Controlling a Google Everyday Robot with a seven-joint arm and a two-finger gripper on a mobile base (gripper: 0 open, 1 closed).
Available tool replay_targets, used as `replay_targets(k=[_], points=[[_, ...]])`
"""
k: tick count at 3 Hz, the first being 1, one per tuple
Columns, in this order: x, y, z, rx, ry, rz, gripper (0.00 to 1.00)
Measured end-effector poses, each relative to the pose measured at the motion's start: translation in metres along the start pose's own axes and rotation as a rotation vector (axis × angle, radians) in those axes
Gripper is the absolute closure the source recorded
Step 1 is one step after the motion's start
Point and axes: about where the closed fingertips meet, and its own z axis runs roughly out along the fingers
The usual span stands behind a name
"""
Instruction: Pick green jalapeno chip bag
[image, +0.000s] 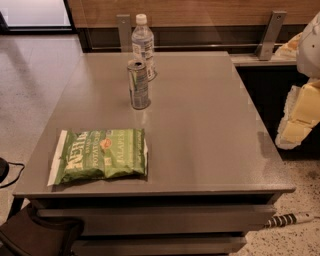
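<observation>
The green jalapeno chip bag (99, 155) lies flat near the front left corner of the grey table (200, 130). It has large white lettering, white end seams and a small orange-red emblem. My gripper (298, 117), white and pale yellow, hangs at the right edge of the view. It is beyond the table's right side, far from the bag, and holds nothing that I can see.
A slim metal can (138, 84) stands at the table's back middle, with a clear water bottle (143, 46) just behind it. A wooden wall with metal brackets runs along the back. A cable plug (287, 219) lies on the floor at the right.
</observation>
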Motion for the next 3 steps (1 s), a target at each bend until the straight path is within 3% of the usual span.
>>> replay_targets(k=[1,2,3], points=[[0.0,0.0,0.0,0.0,0.0,0.0,0.0],[-0.014,0.004,0.007,-0.007,-0.062,-0.025,0.0],[-0.054,0.014,0.037,-0.051,-0.208,-0.065,0.0]])
